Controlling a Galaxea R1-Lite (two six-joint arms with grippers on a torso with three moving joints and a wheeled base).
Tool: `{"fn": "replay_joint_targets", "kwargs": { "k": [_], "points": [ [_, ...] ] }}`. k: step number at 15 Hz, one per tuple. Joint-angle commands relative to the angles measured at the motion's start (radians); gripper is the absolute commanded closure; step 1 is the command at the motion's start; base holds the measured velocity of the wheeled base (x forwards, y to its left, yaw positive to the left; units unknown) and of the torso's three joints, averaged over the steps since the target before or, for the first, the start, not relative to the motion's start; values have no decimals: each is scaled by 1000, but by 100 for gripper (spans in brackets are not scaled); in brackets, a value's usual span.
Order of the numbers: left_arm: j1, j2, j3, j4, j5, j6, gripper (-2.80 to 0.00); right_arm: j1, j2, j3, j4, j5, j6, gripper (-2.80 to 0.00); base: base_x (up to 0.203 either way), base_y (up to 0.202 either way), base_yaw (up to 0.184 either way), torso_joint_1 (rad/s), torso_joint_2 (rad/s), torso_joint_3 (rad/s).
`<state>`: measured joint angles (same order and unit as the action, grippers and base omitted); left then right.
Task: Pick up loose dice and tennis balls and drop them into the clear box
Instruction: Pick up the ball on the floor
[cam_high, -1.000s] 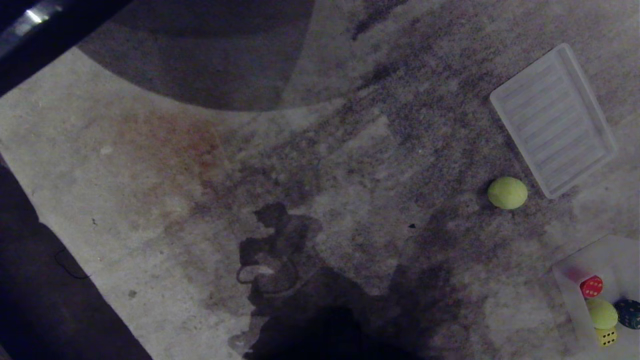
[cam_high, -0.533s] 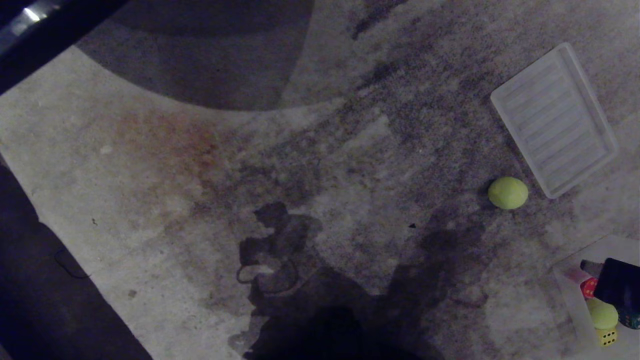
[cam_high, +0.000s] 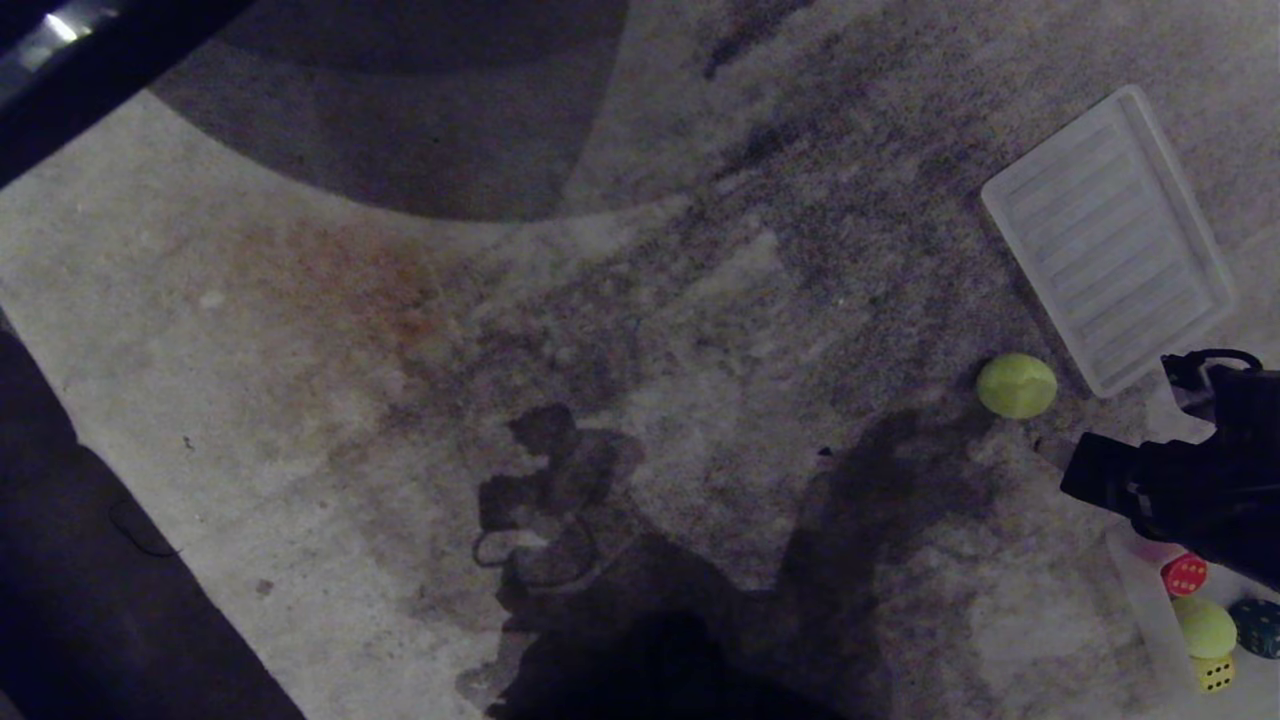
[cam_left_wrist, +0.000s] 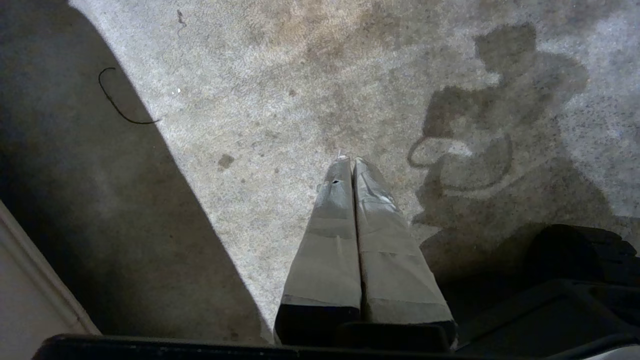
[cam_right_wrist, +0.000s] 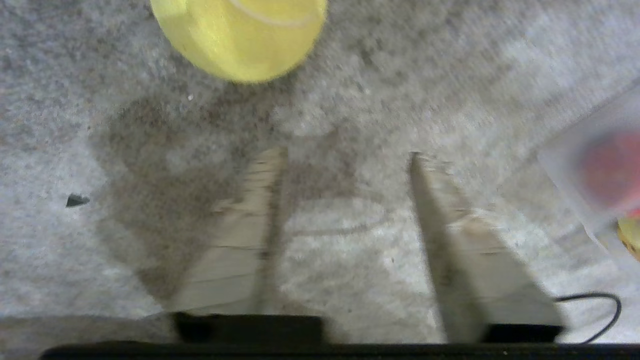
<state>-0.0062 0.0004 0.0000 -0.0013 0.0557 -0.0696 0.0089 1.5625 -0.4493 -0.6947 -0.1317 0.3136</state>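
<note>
A loose yellow-green tennis ball lies on the carpet just below the ribbed lid. My right gripper is open over bare carpet, a short way from the ball, with nothing between its fingers. In the head view its black arm reaches in from the right edge. The clear box sits at the bottom right, partly under that arm. It holds a red die, a tennis ball, a yellow die and a dark green die. My left gripper is shut and parked over carpet.
A flat ribbed translucent lid lies on the carpet at the upper right. A dark floor strip borders the rug on the left, and dark furniture crosses the top left corner. A thin black wire lies by the rug's edge.
My right arm has come into the head view from the right edge and moved up and left over the box, toward the loose ball. The ball and lid have not moved.
</note>
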Motion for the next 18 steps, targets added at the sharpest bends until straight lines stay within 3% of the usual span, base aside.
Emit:
{"fn": "replay_joint_targets", "kwargs": {
  "k": [1,4,7,18],
  "points": [
    [0,1,2,0,1,-1,0,0,31,-25,-5,0,-23,-280,0,0,0,0,0,0],
    [0,1,2,0,1,-1,0,5,36,-44,-25,15,-11,-280,0,0,0,0,0,0],
    [0,1,2,-2,1,-1,0,5,77,-45,-154,60,-9,-280,0,0,0,0,0,0],
    [0,1,2,0,1,-1,0,19,235,-81,-358,64,34,-280,0,0,0,0,0,0]
  ]
}}
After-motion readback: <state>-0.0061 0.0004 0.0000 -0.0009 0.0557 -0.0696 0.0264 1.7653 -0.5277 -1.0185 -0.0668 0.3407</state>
